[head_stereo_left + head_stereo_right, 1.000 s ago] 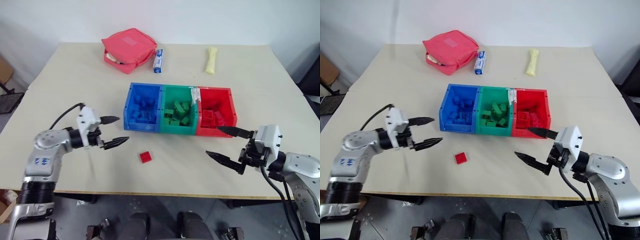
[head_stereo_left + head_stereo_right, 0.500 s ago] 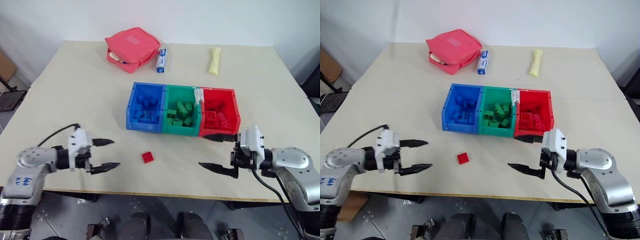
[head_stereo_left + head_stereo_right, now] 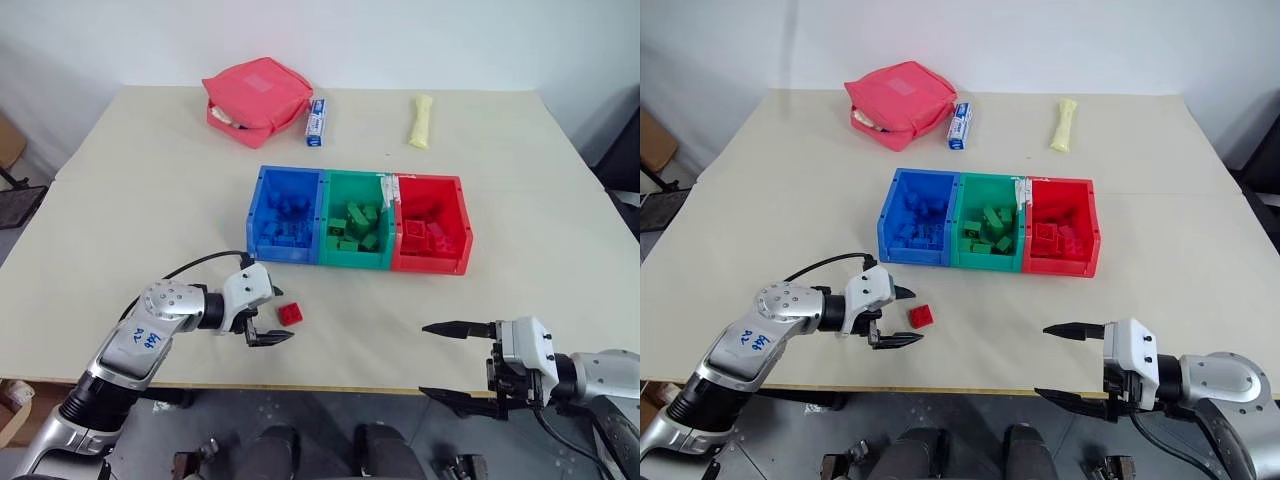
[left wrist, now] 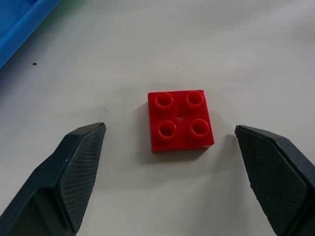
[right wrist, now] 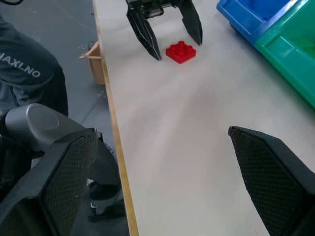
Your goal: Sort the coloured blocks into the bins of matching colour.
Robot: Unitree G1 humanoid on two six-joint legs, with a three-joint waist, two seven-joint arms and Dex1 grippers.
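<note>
One red block (image 3: pixel 291 313) lies studs up on the table in front of the bins. My left gripper (image 3: pixel 282 316) is open and low over the table, with a finger (image 4: pixel 81 162) on each side of the block and not touching it. The blue bin (image 3: pixel 257 215), green bin (image 3: pixel 355 175) and red bin (image 3: pixel 432 179) stand joined in a row mid-table, each holding several blocks of its own colour. My right gripper (image 3: pixel 425 359) hangs open and empty at the table's front edge on the right, pointing left.
A pink-red fabric pouch (image 3: pixel 258 98), a blue-white tube (image 3: pixel 317 122) and a pale yellow object (image 3: pixel 422 120) lie along the far side of the table. The table's front edge (image 3: pixel 350 388) runs under the right gripper.
My left gripper has swung right and down, and now straddles the red block. My right gripper has drawn back and down towards the table's front edge. The block and bins have not moved.
</note>
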